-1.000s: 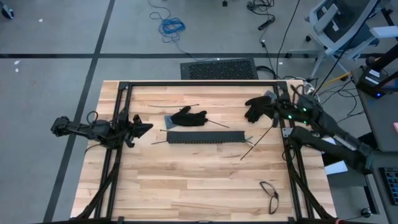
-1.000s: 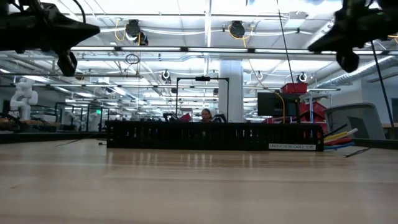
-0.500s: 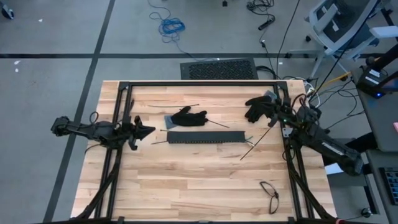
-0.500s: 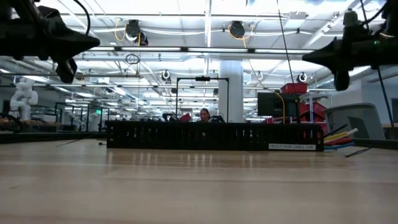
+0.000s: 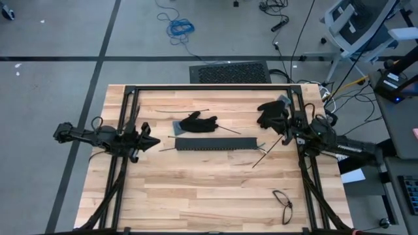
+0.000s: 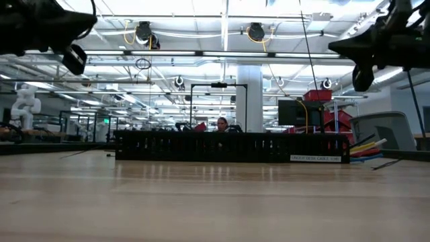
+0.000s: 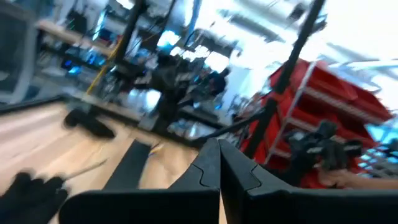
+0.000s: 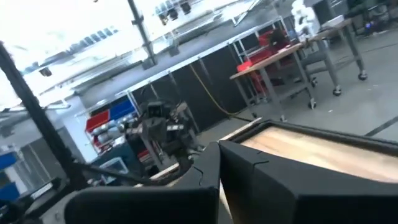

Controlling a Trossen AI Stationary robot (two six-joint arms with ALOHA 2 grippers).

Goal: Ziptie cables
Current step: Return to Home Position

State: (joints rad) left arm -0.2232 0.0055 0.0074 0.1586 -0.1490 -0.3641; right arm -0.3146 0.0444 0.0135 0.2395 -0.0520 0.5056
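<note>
Left gripper (image 5: 150, 140): hung above the surface's (image 5: 196, 196) left edge, pinched fully together, empty. Right gripper (image 5: 289, 135): hung at the right edge, likewise pressed together, empty. Cable duct (image 5: 208, 143): lay mid-surface between them. Cables (image 6: 367, 146): poked out, coloured, at its right end. Black gloves (image 5: 198, 123): lay beyond.

2 blk arms (image 5: 98, 136), blk pincers (image 7: 219, 154) (image 8: 219, 155)

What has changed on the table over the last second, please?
Both arms moved, grippers shut and empty: the left gripper slid slightly down the high view; the right gripper swung down the high view as its arm levelled. Nothing was grasped or released. The black duct and cables stayed put.
</note>
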